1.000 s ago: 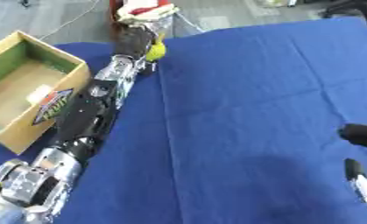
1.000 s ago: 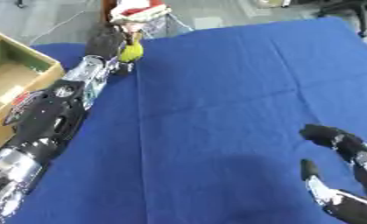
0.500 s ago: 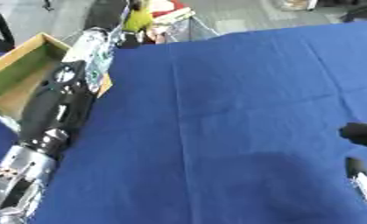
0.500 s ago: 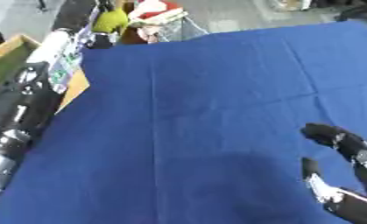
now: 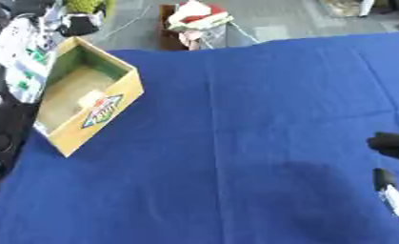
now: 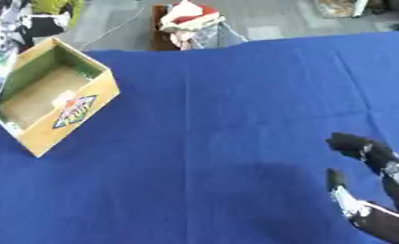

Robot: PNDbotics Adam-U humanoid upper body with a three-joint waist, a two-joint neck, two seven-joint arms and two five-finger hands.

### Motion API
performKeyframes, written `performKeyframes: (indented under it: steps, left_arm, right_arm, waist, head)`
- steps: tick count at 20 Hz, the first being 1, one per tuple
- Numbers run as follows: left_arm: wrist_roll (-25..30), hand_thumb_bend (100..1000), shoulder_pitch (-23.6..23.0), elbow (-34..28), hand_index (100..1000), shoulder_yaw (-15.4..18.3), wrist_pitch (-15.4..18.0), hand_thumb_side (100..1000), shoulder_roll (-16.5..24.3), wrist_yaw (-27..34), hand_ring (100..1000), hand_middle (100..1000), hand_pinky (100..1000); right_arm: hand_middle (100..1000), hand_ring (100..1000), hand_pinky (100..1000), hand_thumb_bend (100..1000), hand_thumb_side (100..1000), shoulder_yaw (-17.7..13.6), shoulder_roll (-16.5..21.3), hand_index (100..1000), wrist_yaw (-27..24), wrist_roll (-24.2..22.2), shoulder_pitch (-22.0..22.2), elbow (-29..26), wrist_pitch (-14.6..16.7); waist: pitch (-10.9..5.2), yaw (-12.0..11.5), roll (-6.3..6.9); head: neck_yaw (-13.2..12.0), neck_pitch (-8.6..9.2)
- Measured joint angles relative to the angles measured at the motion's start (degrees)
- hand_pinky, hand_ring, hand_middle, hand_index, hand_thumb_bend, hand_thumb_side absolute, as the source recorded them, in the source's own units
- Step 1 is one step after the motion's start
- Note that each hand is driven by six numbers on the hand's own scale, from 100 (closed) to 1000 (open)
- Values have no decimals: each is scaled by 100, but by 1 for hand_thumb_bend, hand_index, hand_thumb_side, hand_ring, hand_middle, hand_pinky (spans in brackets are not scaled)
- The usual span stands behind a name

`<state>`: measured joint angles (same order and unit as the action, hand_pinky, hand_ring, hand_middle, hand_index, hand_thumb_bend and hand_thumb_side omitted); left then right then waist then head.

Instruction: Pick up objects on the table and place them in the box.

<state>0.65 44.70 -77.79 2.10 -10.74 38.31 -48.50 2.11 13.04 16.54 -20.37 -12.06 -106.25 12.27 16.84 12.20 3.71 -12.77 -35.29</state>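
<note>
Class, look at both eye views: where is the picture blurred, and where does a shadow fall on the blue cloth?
Left eye view: the left arm along the left edge is smeared; the box is soft-edged. Right eye view: a faint dark shadow on the cloth lies left of the open right hand; no glare shows there.

Left arm raised along the far left edge, its left hand at the top left, fingers unclear, right hand idle at lower right, fingers relaxed, pointing left
</note>
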Motion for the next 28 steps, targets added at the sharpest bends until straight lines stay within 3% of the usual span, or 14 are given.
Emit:
performKeyframes:
  steps: [5,10,17,23,28]
  left_arm:
    - [123,280,-470,118,660,84,-135,100,15,13,513,501,542]
    - [170,292,-736,649,684,166,-210,100,-16,-24,535,528,562]
    - [206,394,-978,1149,757,204,-137,186,-159,26,659,693,629]
    - [138,518,-1198,974,808,331,-102,329,-172,231,720,778,659]
    - [-22,513,-1426,314,790,458,-135,361,-172,475,673,716,614]
  right_arm:
    - [790,844,877,100,379,-7,26,892,0,0,2,0,0]
    - [790,844,877,100,378,-18,29,892,0,0,4,0,0]
    - [790,844,877,100,377,-21,30,892,0,0,6,0,0]
    - [789,844,877,100,377,-29,30,892,0,1,7,0,1]
    - [789,843,877,100,378,-32,30,892,2,10,25,0,-6]
  waist:
    - [-35,-72,-37]
    - [-86,-118,-66]
    - [-97,-150,-92]
    - [-103,-167,-98]
    - [-108,-193,-98]
  head:
    - [26,-15]
    - [32,-42]
    - [30,-71]
    - [29,-97]
    - [30,-99]
